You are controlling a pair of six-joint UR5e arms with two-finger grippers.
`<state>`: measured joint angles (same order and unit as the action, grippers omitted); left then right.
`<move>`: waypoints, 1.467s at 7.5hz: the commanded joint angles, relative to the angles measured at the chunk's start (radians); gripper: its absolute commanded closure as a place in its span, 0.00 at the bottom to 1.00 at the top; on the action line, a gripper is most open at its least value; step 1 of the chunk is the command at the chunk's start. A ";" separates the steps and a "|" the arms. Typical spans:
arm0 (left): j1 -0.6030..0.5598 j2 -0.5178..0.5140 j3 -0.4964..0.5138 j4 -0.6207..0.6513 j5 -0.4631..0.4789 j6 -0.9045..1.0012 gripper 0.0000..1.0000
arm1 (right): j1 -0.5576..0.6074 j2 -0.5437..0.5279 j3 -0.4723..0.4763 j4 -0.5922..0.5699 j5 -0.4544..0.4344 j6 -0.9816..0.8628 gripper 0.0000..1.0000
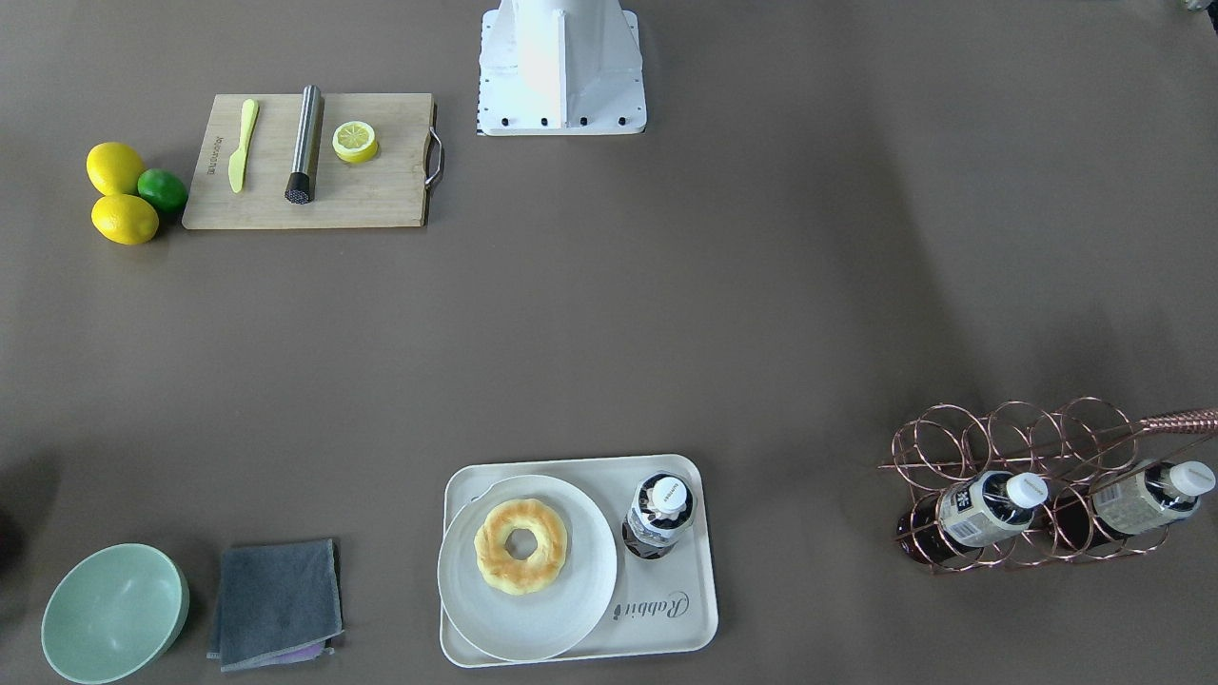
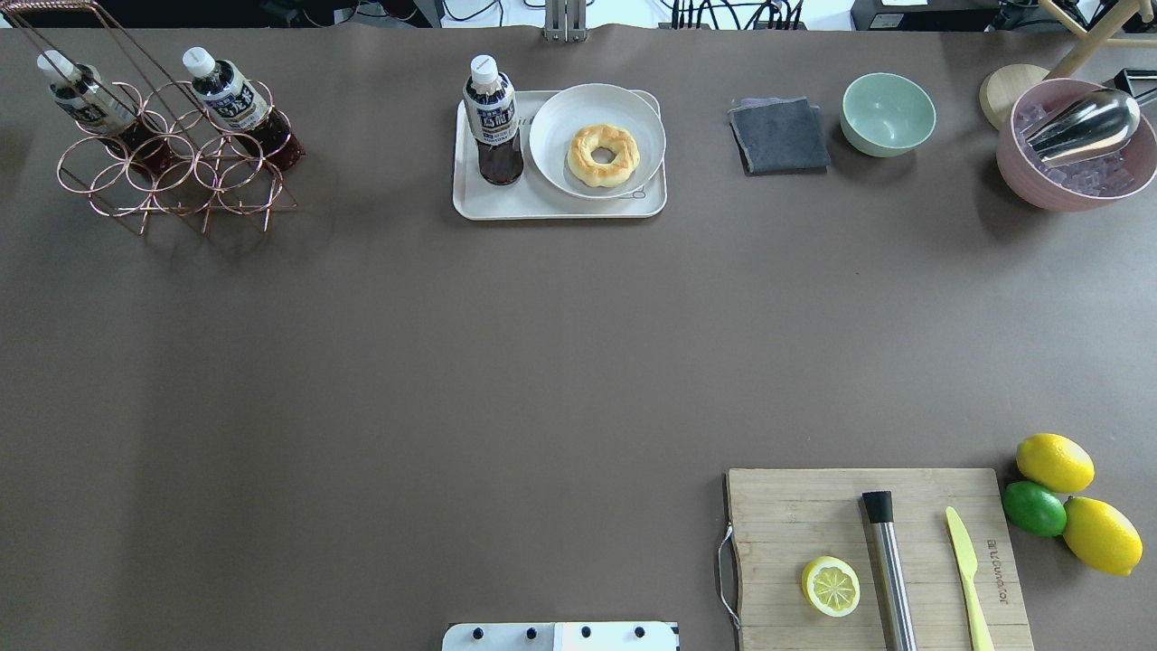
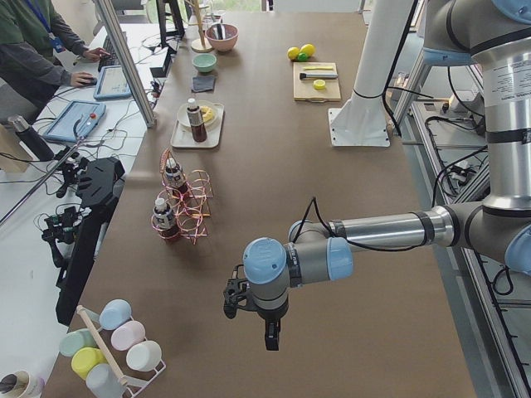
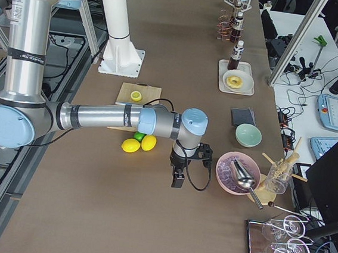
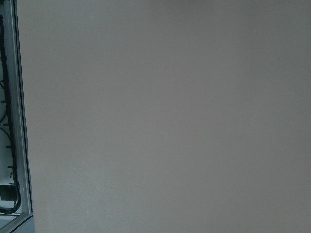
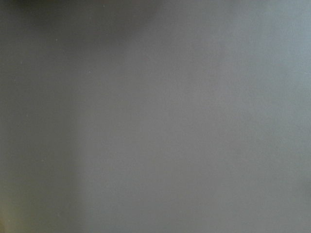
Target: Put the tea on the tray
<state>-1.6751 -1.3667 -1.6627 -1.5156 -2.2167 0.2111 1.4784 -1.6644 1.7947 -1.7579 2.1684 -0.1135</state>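
- The tea bottle [image 1: 657, 518] stood upright on the tray [image 1: 580, 649], at the end nearer the wire rack [image 1: 961, 440], just beside the white plate [image 1: 571, 595]
- The plate filled most of the rest of the tray, and a ring-shaped doughnut [image 1: 520, 545] lay on it
- The copper wire rack sat well apart from the tray, toward the robot's left, with two more bottles [image 1: 990, 509] of the same kind leaning in it side by side
- The left gripper [image 3: 272, 333] hung above the bare table [image 1: 666, 314] at the robot's left end, well apart from the rack. I saw it only from the side and could not tell whether its fingers were wide or narrow
- The right gripper [image 4: 178, 178] hung above the table at the other end, near the pink bowl [image 2: 1039, 185] with its metal scoop [image 2: 1085, 127]. From the side I could not tell how its fingers stood either
- Both wrist cameras showed almost only plain brown tabletop
- Close to the robot's right side lay a wooden cutting board [image 1: 381, 190] with a lemon half [image 1: 354, 141], a yellow-green knife [image 1: 243, 143] and a metal rod [image 1: 304, 143] on it
- Two lemons [image 1: 114, 166] and a lime [image 1: 163, 189] sat bunched just beside the board
- A folded grey cloth [image 1: 276, 604] and a pale green bowl [image 1: 109, 614] lay near the tray, on the side away from the rack
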 commanded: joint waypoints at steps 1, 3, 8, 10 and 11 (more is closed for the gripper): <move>0.000 0.000 0.000 0.000 0.000 0.001 0.02 | -0.003 0.005 -0.008 0.000 0.001 0.000 0.00; 0.000 0.000 -0.003 0.000 0.000 0.001 0.02 | -0.003 0.005 -0.006 0.000 0.004 -0.002 0.00; 0.000 0.001 -0.002 0.000 0.002 0.001 0.02 | -0.010 0.003 -0.011 0.035 0.007 0.000 0.00; 0.000 0.001 -0.002 0.000 0.002 0.001 0.02 | -0.012 0.003 -0.011 0.035 0.008 0.000 0.00; 0.000 0.001 -0.002 0.000 0.002 0.001 0.02 | -0.013 0.003 -0.011 0.035 0.008 0.000 0.00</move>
<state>-1.6751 -1.3655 -1.6646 -1.5156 -2.2151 0.2117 1.4674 -1.6613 1.7841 -1.7229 2.1758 -0.1135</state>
